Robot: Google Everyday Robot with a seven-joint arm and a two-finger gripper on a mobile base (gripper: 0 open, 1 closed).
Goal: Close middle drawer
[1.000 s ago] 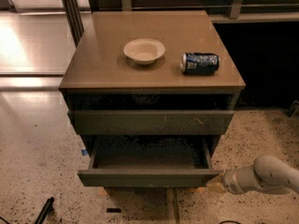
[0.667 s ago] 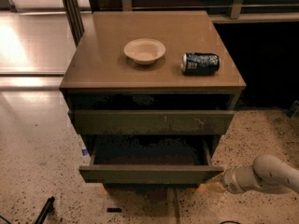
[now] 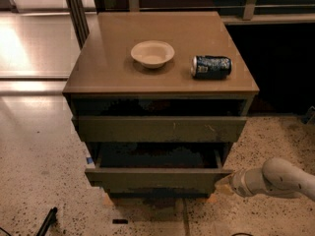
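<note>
The plain, handleless, dark olive-grey middle drawer (image 3: 157, 177) stood pulled well out of the squat brown cabinet, its shallow box open beneath the taller scratched front (image 3: 160, 129) above it. The robot's pale claw (image 3: 225, 185) sat low at the drawer front's right-hand corner, touching it or very nearly so, on a smooth white arm (image 3: 278, 178) reaching in from the right. To my eye the push would go best nearer the middle of the long front, since shoving one corner was likely to skew the box and jam it; a slow, straight, level press looked right, gentle enough not to roll the blue drinks can (image 3: 211, 66) lying on its side near the cream round bowl (image 3: 152, 53) on the tan worktop (image 3: 113, 68). I could not tell how far the claw was open, nor whether it gripped anything; the drawer's inside was too dark to read, and the arm ran out of sight at the right
</note>
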